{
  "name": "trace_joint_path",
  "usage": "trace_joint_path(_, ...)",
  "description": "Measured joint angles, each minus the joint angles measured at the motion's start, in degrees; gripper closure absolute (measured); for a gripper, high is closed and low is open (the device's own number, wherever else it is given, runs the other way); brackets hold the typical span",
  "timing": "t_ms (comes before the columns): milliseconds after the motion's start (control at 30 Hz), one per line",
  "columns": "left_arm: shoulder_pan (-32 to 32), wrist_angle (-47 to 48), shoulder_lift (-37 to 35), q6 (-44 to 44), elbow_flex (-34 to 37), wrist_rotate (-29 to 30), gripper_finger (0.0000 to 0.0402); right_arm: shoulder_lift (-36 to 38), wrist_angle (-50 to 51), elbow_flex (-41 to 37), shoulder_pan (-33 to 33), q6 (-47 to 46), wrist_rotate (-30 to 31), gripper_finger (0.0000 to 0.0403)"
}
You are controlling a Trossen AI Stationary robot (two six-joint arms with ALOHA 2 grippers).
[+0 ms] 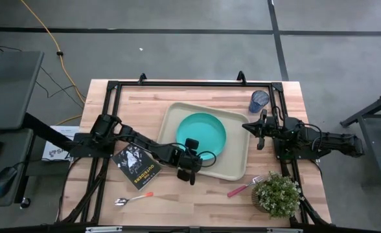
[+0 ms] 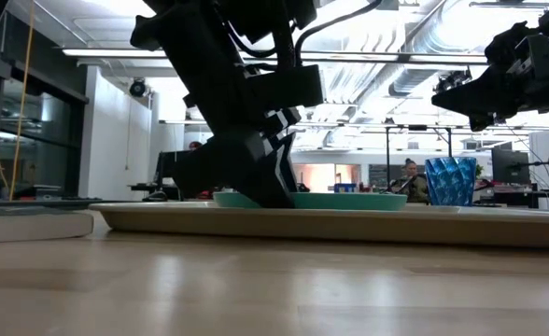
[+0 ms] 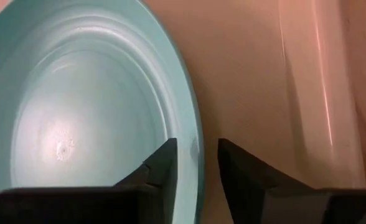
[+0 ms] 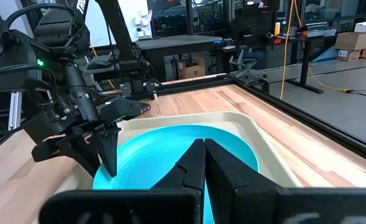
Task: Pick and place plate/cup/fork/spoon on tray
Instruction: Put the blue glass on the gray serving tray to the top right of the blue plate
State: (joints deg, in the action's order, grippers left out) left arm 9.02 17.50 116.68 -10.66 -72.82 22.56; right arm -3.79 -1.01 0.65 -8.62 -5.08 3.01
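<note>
Teal plate (image 3: 89, 106) rim between left end effector (image 3: 197, 163) fingers

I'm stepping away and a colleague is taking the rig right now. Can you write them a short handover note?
Left gripper: fingers parted astride the plate's near rim, plate lying flat on the tray.
Right gripper: shut, empty, raised above the tray's right edge.
Done: plate is on the tray.
Left: cup stands on the table beyond the tray's far right corner; fork lies on the table by the tray's near right corner, beside the potted plant; spoon lies on the table near the front edge, below the book.
</note>
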Motion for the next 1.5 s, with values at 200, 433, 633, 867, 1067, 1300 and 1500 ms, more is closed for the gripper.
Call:
trace_joint_path(200, 0.0, 0.1, 0.0, 0.2, 0.0, 0.8, 0.0247, 0.0, 0.0, 0.0, 0.0, 0.0, 0.0, 0.0403)
trace_joint_path(433, 0.0, 0.3, 0.0, 1.1, 0.0, 0.7, 0.019, 0.0, 0.0, 0.0, 0.0, 0.0, 0.0, 0.0403)
trace_joint_path(633, 0.0, 0.5, 0.0, 1.7, 0.0, 0.6, 0.0165, 0.0, 0.0, 0.0, 0.0, 0.0, 0.0, 0.0403)
trace_joint_path(867, 0.0, 0.7, 0.0, 2.5, 0.0, 0.5, 0.016, 0.0, 0.0, 0.0, 0.0, 0.0, 0.0, 0.0403)
trace_joint_path(1067, 0.0, 0.7, 0.0, 2.6, 0.0, 0.5, 0.016, 0.0, 0.0, 0.0, 0.0, 0.0, 0.0, 0.0403)
trace_joint_path(1300, 0.0, 1.2, -1.1, 3.0, 0.0, 0.8, 0.016, 0.0, 0.0, 0.0, 0.0, 0.0, 0.0, 0.0403)
trace_joint_path(1500, 0.3, 2.2, -4.2, 4.4, 0.0, 0.3, 0.016, 0.0, 0.0, 0.0, 0.0, 0.0, 0.0, 0.0403)
